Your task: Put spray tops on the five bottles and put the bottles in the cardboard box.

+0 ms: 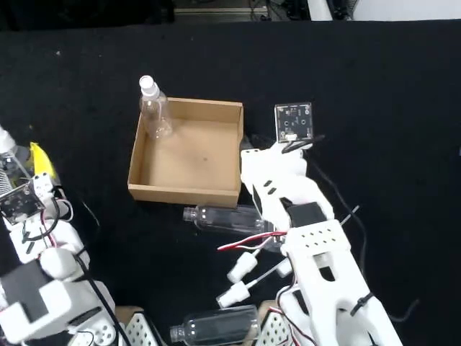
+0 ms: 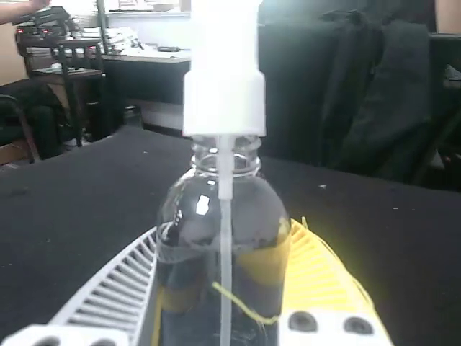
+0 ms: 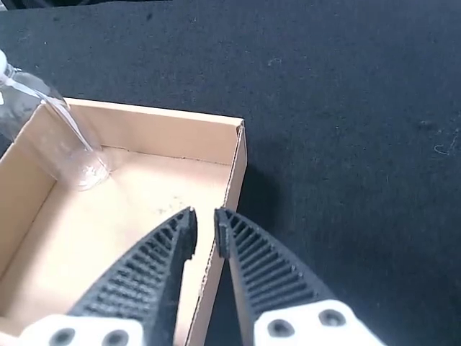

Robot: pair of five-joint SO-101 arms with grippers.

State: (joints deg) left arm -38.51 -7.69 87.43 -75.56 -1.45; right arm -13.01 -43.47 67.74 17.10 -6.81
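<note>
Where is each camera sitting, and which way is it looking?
High view: fixed above the table, looking down at the cardboard box; the left arm and right arm show.
Left wrist view: on the left arm's wrist, looking along the left claw at its held bottle and the room beyond.
Right wrist view: on the right arm's wrist, looking down past the right claw into the box.
Shared: high and right wrist views both show the box and the standing bottle inside.

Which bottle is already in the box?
The upright bottle with a white top, in a corner of the cardboard box. The bottle beside the box and the bottle by the arms' bases lie topless outside it.
</note>
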